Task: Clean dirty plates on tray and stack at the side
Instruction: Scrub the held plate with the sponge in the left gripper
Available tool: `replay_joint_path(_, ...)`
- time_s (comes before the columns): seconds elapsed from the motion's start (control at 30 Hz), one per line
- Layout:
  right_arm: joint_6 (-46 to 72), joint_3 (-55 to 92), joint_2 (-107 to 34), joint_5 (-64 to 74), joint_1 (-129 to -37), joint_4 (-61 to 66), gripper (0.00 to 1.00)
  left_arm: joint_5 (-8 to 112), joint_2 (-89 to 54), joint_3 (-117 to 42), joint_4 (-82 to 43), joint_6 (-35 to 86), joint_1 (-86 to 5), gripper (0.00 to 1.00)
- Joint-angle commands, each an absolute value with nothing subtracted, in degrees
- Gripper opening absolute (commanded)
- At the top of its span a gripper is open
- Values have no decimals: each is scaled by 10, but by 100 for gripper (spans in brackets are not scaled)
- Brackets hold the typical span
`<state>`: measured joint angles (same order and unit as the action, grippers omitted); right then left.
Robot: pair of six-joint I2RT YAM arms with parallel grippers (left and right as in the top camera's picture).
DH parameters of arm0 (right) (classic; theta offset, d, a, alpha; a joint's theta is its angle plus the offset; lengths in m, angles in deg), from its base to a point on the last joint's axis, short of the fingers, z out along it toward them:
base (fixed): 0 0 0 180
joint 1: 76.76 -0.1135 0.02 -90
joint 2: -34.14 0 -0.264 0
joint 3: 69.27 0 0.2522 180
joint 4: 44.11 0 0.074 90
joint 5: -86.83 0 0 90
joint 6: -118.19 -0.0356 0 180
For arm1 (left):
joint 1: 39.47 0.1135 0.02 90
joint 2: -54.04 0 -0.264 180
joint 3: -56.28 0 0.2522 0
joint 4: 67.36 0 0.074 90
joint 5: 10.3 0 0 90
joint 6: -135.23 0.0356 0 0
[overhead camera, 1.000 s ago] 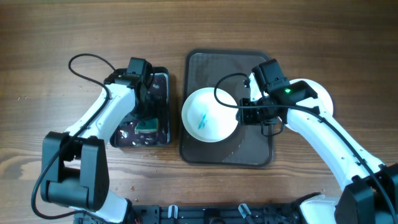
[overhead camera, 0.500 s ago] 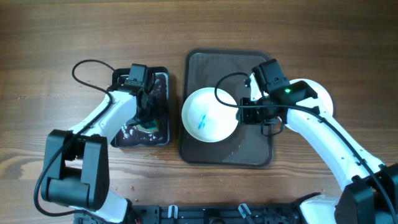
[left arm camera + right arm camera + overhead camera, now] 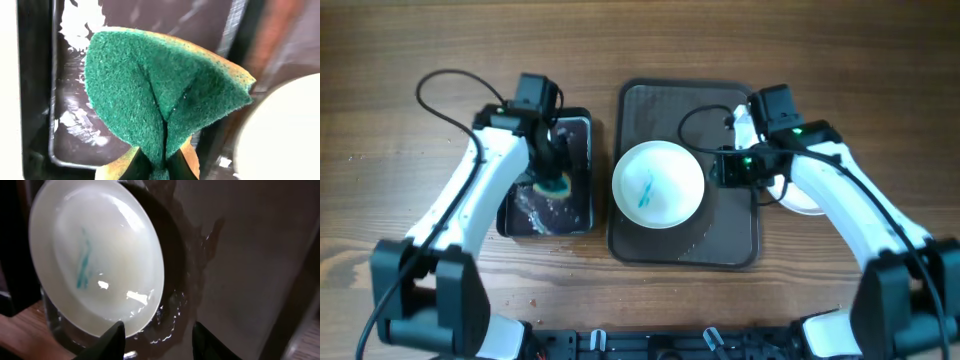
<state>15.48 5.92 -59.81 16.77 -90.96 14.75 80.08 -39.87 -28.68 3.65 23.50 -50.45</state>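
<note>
A white plate point(image 3: 658, 184) with a blue-green smear lies on the left side of the dark tray point(image 3: 730, 240). In the right wrist view the plate point(image 3: 95, 260) rests on the wet tray point(image 3: 240, 255). My right gripper point(image 3: 716, 168) is open just off the plate's right rim, and its fingertips point(image 3: 116, 339) hold nothing. My left gripper point(image 3: 555, 172) is shut on a green sponge point(image 3: 556, 186) above the black water container point(image 3: 578, 140). The left wrist view shows the sponge point(image 3: 160, 90) folded and pinched in the left gripper point(image 3: 162, 172).
Part of another white plate point(image 3: 802, 203) shows on the table right of the tray, under my right arm. Foamy water lies in the container point(image 3: 70, 135). Cables loop from both arms. Bare wooden table surrounds the tray and container.
My left gripper shut on the sponge in the container and raised it. My right gripper drew back slightly to the right off the plate's rim and opened a little wider.
</note>
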Motion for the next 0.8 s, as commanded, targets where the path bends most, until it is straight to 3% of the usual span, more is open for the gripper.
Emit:
replay_joint_path(0.0, 176, 66, -651, 187, -912, 128, 44, 689, -378, -309, 37, 234, -506, 4)
replay_joint_path(0.23, 190, 66, -708, 187, -941, 63, 45, 645, -384, -308, 8, 233, -528, 4)
replay_joint_path(0.27, 188, 66, -715, 187, -948, 55, 40, 645, -387, -308, 4, 233, -534, 4)
replay_joint_path(0.3, 181, 66, -722, 178, -956, 51, 23, 645, -392, -308, -2, 231, -542, 4)
replay_joint_path(0.4, 126, 66, -725, 109, -969, 53, 4, 635, -409, -308, -14, 218, -565, 4)
replay_joint_path(0.67, 85, 66, -725, 79, -972, 58, 5, 610, -504, -308, -94, 175, -652, 4)
replay_joint_path(0.7, 85, 66, -725, 79, -972, 57, 8, 610, -509, -308, -96, 175, -656, 4)
replay_joint_path(0.77, 84, 66, -725, 79, -972, 55, 4, 610, -518, -308, -102, 175, -667, 4)
